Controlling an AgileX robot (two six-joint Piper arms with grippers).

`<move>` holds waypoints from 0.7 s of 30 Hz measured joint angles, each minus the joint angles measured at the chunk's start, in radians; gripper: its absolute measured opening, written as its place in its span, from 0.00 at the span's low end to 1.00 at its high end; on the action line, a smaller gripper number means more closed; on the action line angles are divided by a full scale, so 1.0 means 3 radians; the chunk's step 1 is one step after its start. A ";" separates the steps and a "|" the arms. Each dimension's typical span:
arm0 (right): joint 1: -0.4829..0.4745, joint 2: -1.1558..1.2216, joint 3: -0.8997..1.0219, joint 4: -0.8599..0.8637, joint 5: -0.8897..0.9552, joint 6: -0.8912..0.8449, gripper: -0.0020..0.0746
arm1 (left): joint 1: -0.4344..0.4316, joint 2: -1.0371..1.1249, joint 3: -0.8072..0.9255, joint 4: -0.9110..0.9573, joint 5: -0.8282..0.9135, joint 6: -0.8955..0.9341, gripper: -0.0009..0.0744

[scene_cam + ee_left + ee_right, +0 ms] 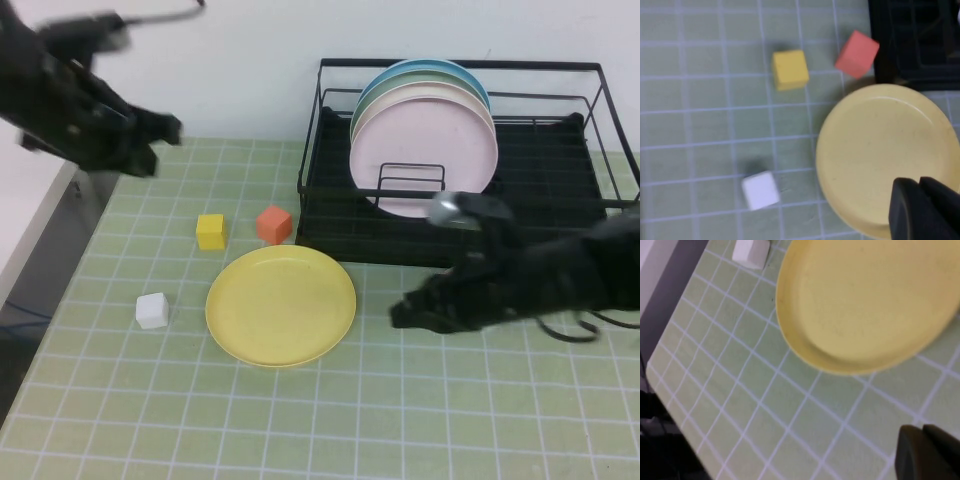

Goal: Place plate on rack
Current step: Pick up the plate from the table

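Yellow plate (281,305) flat on the green checked surface (450,420), at 7 o'clock from the black rack (560,200). Inside the rack, a pink plate (420,150) upright with others behind. Right claw (405,312) clenched, empty, at 3 o'clock of the yellow plate. Left claw (160,130) raised at 10 o'clock, clenched, empty.

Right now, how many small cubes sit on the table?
3: a yellow cube and an orange cube behind the yellow plate, and a white cube to its left. None seems hidden.
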 joint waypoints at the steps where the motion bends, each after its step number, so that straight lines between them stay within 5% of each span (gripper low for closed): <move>1: 0.0038 0.0094 -0.0100 0.0015 -0.0028 0.0008 0.03 | 0.0000 -0.0155 0.0074 0.0067 -0.0019 -0.0031 0.01; 6: 0.0082 0.0478 -0.0520 0.0054 -0.0060 0.0263 0.04 | 0.0000 -0.0885 0.0514 0.0517 -0.0054 -0.0330 0.01; 15: 0.0082 0.1072 -0.1054 0.0158 0.0122 0.0763 0.42 | 0.0000 -0.2142 0.1591 0.0753 -0.0301 -0.0617 0.01; 21: 0.0082 0.1262 -0.1132 0.0375 0.0159 0.0871 0.48 | 0.0000 -0.2680 0.2134 0.0746 -0.0372 -0.0861 0.01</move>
